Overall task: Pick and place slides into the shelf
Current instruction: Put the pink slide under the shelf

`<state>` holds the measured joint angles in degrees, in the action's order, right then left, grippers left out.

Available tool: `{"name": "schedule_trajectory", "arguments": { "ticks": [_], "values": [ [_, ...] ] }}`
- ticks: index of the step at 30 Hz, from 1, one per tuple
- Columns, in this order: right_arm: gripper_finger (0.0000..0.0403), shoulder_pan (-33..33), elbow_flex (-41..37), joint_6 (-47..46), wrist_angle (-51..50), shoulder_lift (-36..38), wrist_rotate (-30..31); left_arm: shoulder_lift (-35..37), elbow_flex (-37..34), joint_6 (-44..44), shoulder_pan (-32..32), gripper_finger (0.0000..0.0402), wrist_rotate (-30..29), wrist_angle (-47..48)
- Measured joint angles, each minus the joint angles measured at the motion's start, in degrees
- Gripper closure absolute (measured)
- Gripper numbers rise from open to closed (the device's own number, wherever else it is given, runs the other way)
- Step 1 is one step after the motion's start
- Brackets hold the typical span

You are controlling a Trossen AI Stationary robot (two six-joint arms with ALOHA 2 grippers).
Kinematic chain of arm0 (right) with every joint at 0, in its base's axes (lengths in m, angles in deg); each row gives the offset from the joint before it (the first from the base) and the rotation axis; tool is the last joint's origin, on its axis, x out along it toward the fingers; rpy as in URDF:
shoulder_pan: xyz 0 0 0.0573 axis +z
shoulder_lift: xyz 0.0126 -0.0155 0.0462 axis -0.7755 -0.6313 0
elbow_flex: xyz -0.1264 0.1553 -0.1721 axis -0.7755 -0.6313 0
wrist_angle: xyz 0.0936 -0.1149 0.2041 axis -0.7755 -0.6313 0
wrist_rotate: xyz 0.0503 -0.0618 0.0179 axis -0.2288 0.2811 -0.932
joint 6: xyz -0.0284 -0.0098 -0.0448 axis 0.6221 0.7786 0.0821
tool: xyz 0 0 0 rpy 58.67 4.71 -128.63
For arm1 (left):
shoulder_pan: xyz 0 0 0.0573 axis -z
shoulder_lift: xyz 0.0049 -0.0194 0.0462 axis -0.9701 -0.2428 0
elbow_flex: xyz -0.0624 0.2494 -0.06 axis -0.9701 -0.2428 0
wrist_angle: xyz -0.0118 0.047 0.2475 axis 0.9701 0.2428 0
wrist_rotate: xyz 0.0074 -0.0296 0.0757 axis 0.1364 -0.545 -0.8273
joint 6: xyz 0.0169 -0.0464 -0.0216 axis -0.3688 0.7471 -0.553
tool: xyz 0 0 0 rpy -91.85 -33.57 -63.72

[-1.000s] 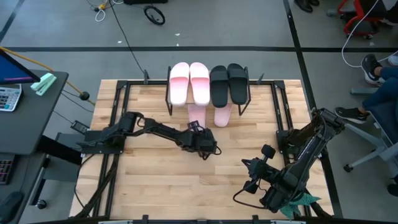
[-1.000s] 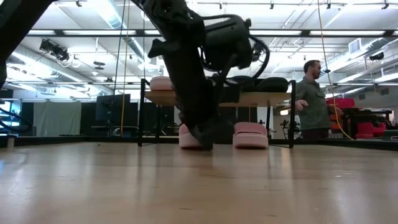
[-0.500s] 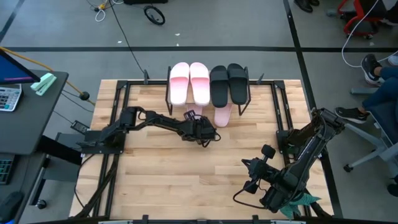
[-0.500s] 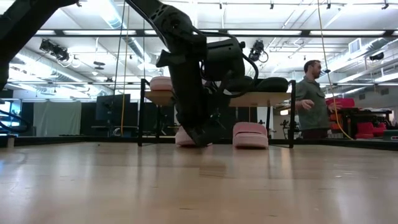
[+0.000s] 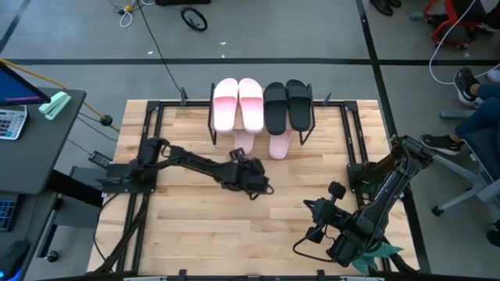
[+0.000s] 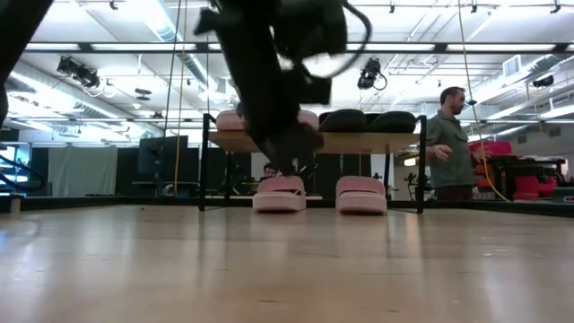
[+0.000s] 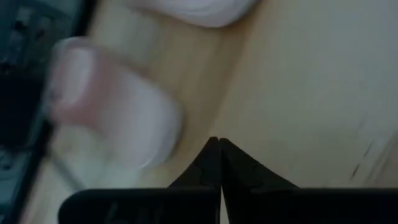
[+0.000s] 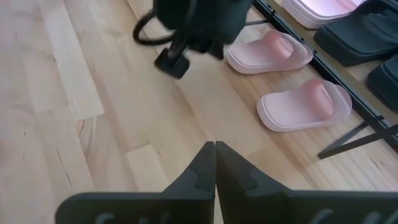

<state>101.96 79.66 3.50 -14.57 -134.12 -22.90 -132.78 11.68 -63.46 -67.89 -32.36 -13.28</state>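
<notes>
We see the left arm stretched low across the desk (image 5: 195, 211) from its base at the left edge, reaching toward the middle, with the left claw (image 5: 234, 155) just in front of the shelf (image 5: 262, 125). In the left wrist view its two dark fingers (image 7: 219, 163) meet at their tips, so this claw is clenched with nothing between them. It hangs just beside a pink slide, not touching it as far as we can tell.

The right arm waits folded near the desk's front right corner, the right claw (image 5: 319, 209) pointing toward the middle. Its fingertips (image 8: 214, 160) are pressed together too, empty.

The shelf stands at the middle of the desk's far edge. On its top board lie four slides side by side: two light pink ones (image 5: 238, 104) toward the left and two black ones (image 5: 286, 105) toward the right. On the lower level, two more pink slides sit with their ends poking out toward the front: one (image 5: 244, 140) under the pink pair, beside the left claw, the other (image 5: 280, 145) under the black pair. In the low view both lower slides (image 6: 279, 194) rest flat between the shelf's legs.
</notes>
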Motion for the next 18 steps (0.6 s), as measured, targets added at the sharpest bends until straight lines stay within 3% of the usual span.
{"name": "schedule_trajectory", "arguments": {
  "ticks": [7,12,14,18],
  "values": [
    [0.0393,0.07,0.00,0.00,0.77,0.00,-0.04,3.06,-0.02,14.16,0.00,0.0399,-1.75,9.30],
    [0.0395,-0.73,-1.41,-0.55,1.78,0.11,0.26,3.06,-0.02,5.33,0.24,0.0400,-0.38,-3.42],
    [0.0398,-2.28,-4.28,-3.35,2.14,0.11,-0.39,3.06,0.00,0.48,0.17,0.0399,0.31,-7.71],
    [0.0400,-5.12,-13.67,-6.45,10.02,0.08,-0.86,3.47,-0.02,-1.15,0.15,0.0400,0.54,-8.60]
  ]
}}
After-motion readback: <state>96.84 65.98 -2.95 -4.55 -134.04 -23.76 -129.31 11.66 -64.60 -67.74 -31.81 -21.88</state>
